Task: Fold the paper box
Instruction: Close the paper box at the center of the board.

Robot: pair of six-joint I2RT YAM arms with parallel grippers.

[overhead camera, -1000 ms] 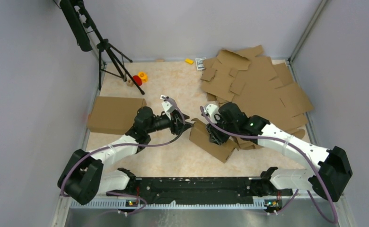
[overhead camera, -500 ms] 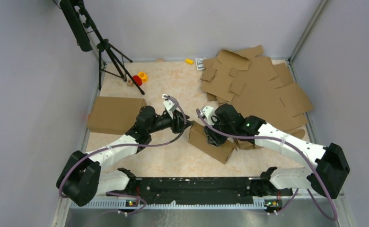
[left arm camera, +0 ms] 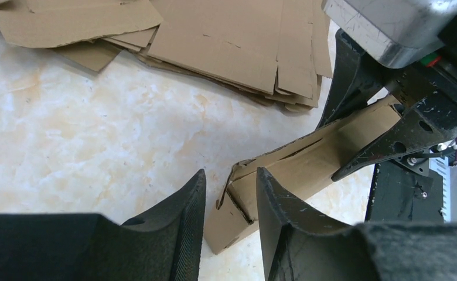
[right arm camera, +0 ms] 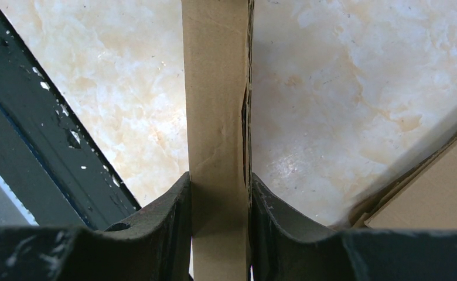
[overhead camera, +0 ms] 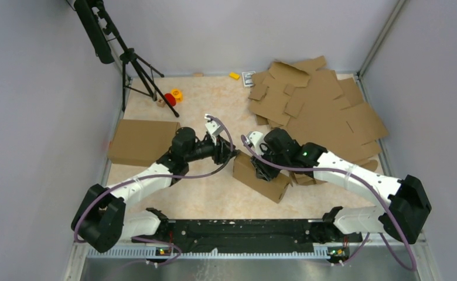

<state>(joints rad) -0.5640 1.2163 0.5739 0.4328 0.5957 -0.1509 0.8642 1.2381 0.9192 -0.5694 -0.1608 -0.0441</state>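
The paper box [overhead camera: 267,180] lay half-formed near the middle of the marbled table [overhead camera: 214,108], its right end just beside the pile of flat cardboard blanks [overhead camera: 323,114]. The right gripper [right arm camera: 219,181] was clamped across the narrow width of the box, a finger pressed against each side. The left gripper [left arm camera: 230,175] stood partly open at the box's left end, its fingers [left arm camera: 185,222] straddling a corner flap with a sliver of space on one side, and whether they touched the cardboard could not be told
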